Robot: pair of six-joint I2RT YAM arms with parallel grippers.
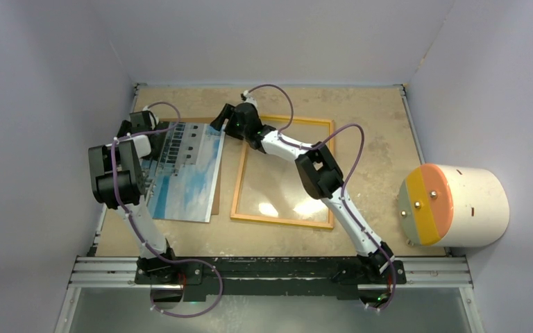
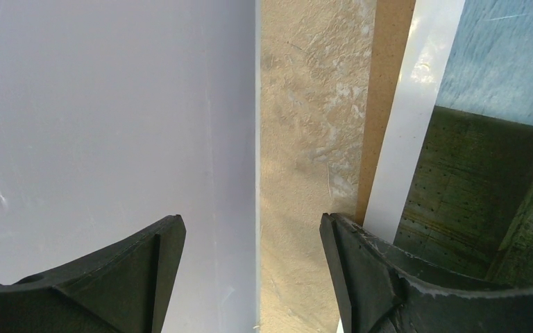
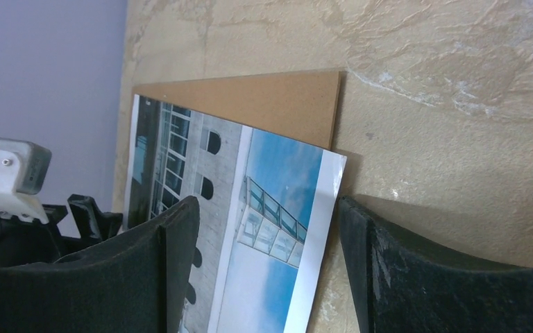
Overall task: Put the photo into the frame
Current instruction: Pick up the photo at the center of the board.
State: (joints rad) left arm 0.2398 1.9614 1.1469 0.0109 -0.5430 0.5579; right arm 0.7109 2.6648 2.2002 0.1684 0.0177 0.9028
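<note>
atop brown board (image 3: 271,104), white-bordered photo (image 1: 184,173) of pale building, blue sky; left claw (image 2: 252,229) and right claw (image 3: 269,208) spread

Top camera: high above near edge, looking down, whole table (image 1: 375,125) in frame. Left wrist camera: close, slanting at table's left edge, photo (image 2: 415,104) border. Right wrist camera: close, slanting at photo's corner on backing board (image 3: 271,97). All three share photo.

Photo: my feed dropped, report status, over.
Left fingers open, empty. Right fingers open above photo corner. Photo on backing board; frame empty. Only right arm crosses above frame.
</note>
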